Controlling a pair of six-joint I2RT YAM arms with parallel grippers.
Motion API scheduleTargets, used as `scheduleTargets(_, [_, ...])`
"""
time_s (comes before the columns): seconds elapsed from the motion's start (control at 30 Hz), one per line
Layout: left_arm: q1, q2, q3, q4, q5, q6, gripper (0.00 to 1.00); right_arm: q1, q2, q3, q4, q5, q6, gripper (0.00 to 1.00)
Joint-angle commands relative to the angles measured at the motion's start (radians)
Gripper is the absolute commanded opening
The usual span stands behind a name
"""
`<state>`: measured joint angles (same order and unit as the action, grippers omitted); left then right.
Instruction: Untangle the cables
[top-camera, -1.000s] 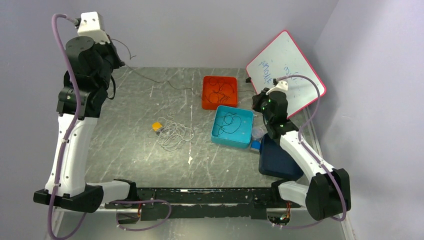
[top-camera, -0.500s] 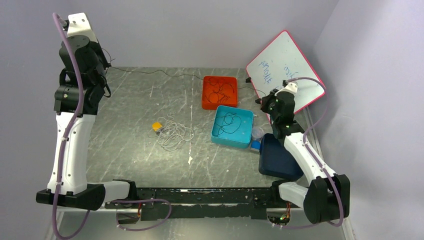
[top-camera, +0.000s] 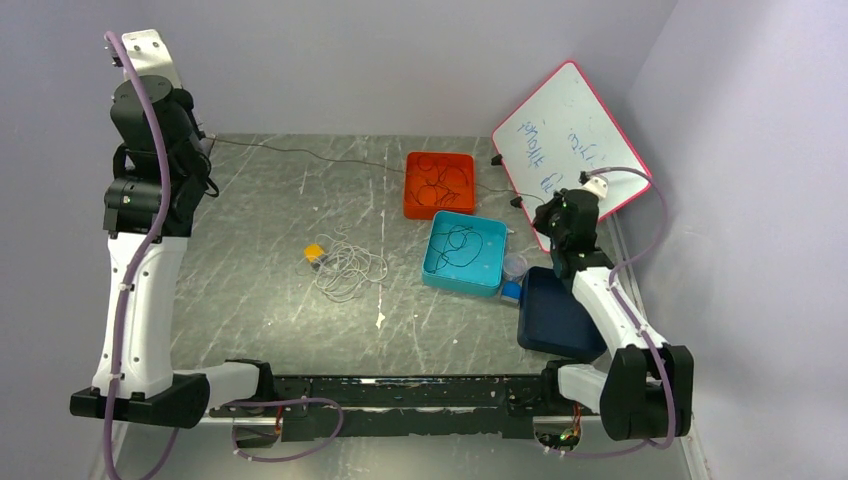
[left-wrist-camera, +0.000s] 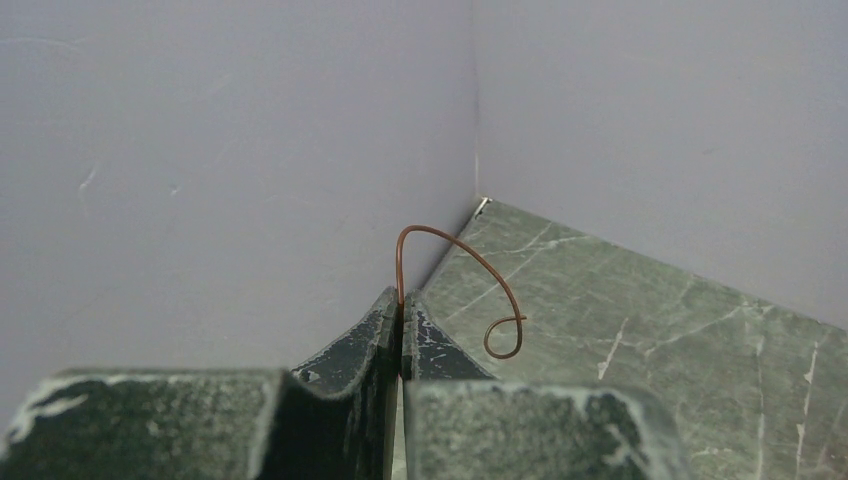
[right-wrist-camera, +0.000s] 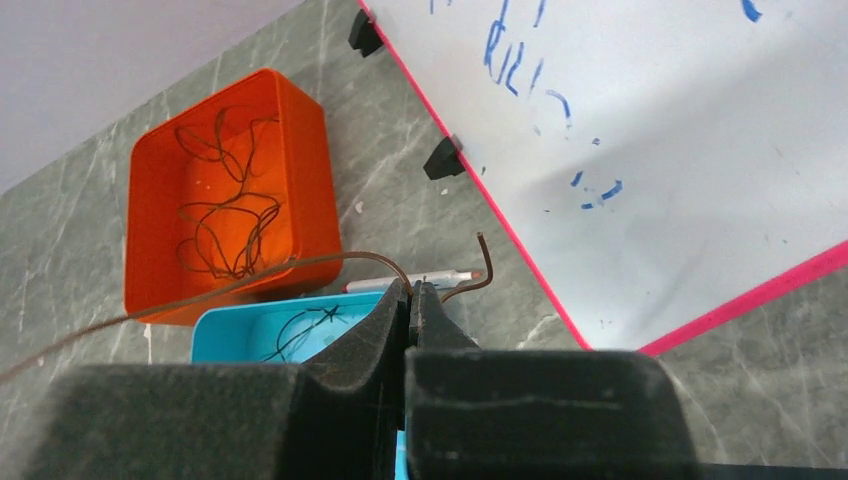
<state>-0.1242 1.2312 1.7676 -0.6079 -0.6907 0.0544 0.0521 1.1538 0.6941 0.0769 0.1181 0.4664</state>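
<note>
Stretching almost straight across the far side of the table (top-camera: 250, 310), one thin brown cable (top-camera: 300, 152) runs left to right from the left gripper (top-camera: 207, 140), up near the back-left corner, over the orange tray (top-camera: 409, 188) to the right gripper (top-camera: 542, 205) by the whiteboard (top-camera: 570, 120). Each gripper's jaws are pressed together on the cable, with a short curled end poking out beyond them. A white coil (top-camera: 346, 268) lies mid-table, well apart.

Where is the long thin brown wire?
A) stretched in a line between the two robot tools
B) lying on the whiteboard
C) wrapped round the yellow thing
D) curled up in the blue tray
A: the left tool and the right tool each pinch one end, and the brown wire runs in a line between them.
</note>
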Motion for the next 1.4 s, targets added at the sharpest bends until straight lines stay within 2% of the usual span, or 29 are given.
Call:
scheduleTargets(0.0, [0.012,-0.020,-0.008,0.055,-0.068,0.051,0.07,-0.035,-0.002,-0.019,-0.002,-0.013,0.012,0.00])
scheduleTargets(0.5, [0.012,-0.050,-0.033,0.110,-0.135,0.115,0.07,-0.101,-0.008,-0.062,0.004,-0.019,0.036,0.00])
scheduleTargets(0.97, [0.012,-0.040,-0.037,0.131,-0.139,0.135,0.07,-0.124,-0.045,-0.073,0.006,0.001,0.043,0.00])
scheduleTargets(1.37, [0.012,0.056,0.028,0.066,-0.109,0.102,0.07,-0.176,-0.105,-0.100,0.004,0.006,0.110,0.00])
